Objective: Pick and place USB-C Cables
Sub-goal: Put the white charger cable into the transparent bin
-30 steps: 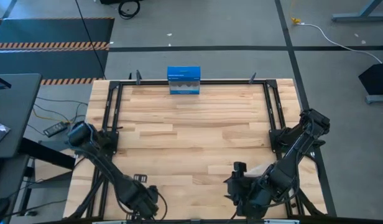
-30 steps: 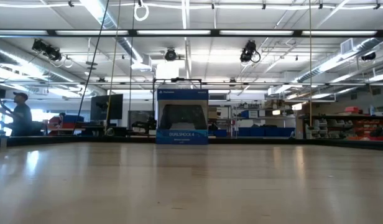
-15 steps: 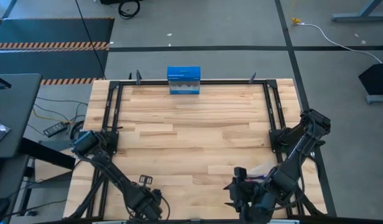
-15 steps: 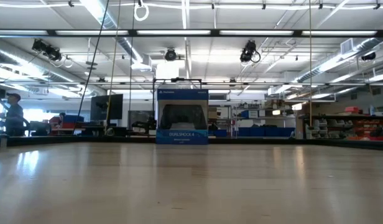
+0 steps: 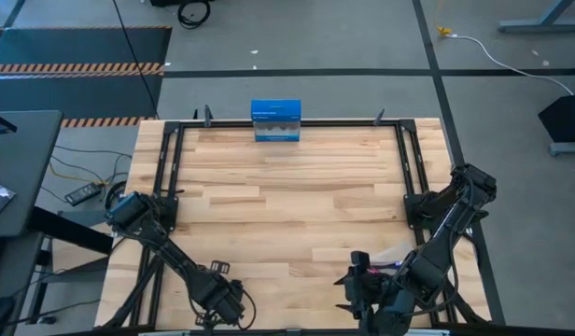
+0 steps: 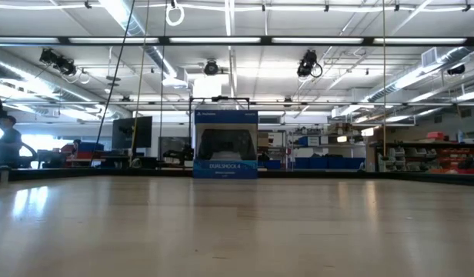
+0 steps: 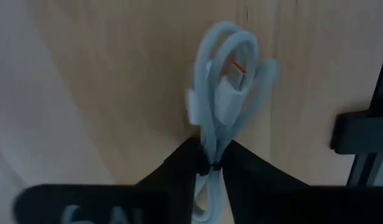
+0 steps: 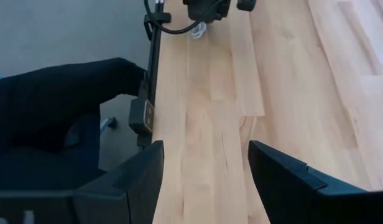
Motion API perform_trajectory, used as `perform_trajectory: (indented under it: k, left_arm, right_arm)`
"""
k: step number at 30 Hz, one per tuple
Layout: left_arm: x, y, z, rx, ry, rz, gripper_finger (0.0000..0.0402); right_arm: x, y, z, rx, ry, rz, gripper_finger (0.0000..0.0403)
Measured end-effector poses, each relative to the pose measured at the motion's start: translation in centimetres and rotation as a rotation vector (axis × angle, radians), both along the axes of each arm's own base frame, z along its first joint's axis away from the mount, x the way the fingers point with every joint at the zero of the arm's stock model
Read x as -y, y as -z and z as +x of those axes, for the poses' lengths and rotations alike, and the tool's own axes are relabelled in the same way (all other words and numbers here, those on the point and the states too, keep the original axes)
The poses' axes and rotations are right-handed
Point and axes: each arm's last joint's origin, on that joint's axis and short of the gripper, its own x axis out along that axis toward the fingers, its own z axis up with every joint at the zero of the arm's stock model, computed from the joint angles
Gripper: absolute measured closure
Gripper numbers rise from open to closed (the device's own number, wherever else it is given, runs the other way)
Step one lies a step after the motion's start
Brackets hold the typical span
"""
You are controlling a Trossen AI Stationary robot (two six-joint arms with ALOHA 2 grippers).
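Left gripper pinches a white-grey USB-C cable, its dark fingers closed around the bundle's lower end while the looped coil lies on the wooden table. From above, this gripper sits at the table's near edge. Right gripper, also near that edge, hovers with fingers partly open and nothing between them. A blue box stands at the far edge.

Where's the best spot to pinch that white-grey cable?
Probably where the left gripper already pinches it: the narrow tied waist of the white-grey cable, where every strand is gathered. Come from the short tail end, so the wide loop hangs free beyond the fingers.
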Motion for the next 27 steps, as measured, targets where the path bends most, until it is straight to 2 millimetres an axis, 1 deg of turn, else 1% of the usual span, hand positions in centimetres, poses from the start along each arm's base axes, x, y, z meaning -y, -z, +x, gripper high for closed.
perform_trajectory:
  k: [2, 3, 7, 9, 13, 17, 19, 22, 24, 27]
  left_arm:
    - [-0.3, -0.4, 0.4, 0.042, -0.011, 0.005, 0.0353]
    - [-0.4, -0.7, 0.6, 0.084, -0.015, 0.014, 0.0358]
    - [-0.8, -1.9, 1.7, 0.248, -0.029, 0.038, 0.0358]
    - [-1.0, -2.9, 2.1, 0.328, -0.041, 0.031, 0.0358]
    - [-1.9, -5.9, 3.1, 0.530, -0.065, 0.026, 0.0358]
    - [-2.9, -9.8, 3.8, 0.775, -0.097, 0.005, 0.0358]
    - [-3.2, -11.8, 4.2, 0.900, -0.106, -0.040, 0.0358]
    - [-3.7, -14.2, 4.7, 1.054, -0.093, -0.089, 0.0358]
    - [-3.8, -15.3, 4.9, 1.129, -0.070, -0.105, 0.0358]
    - [-4.1, -16.0, 5.4, 1.206, -0.053, -0.112, 0.0358]
  right_arm:
    - [0.2, 0.0, 0.1, 0.010, 0.012, -0.015, 0.0163]
    - [0.2, 0.0, 0.2, 0.021, 0.016, -0.029, 0.0163]
    - [0.3, -0.2, 0.3, 0.088, 0.016, -0.119, 0.0163]
    - [0.0, -0.4, 0.3, 0.121, -0.014, -0.162, 0.0163]
    - [-0.4, -0.8, 0.5, 0.180, -0.053, -0.196, 0.0163]
    - [-0.7, -1.2, 0.8, 0.227, -0.077, -0.192, 0.0163]
    - [-0.9, -1.5, 1.0, 0.258, -0.091, -0.193, 0.0163]
    - [-0.9, -2.1, 1.6, 0.313, -0.102, -0.198, 0.0163]
    - [-0.8, -2.4, 2.1, 0.345, -0.105, -0.211, 0.0163]
    - [-0.4, -2.8, 2.8, 0.382, -0.111, -0.231, 0.0163]
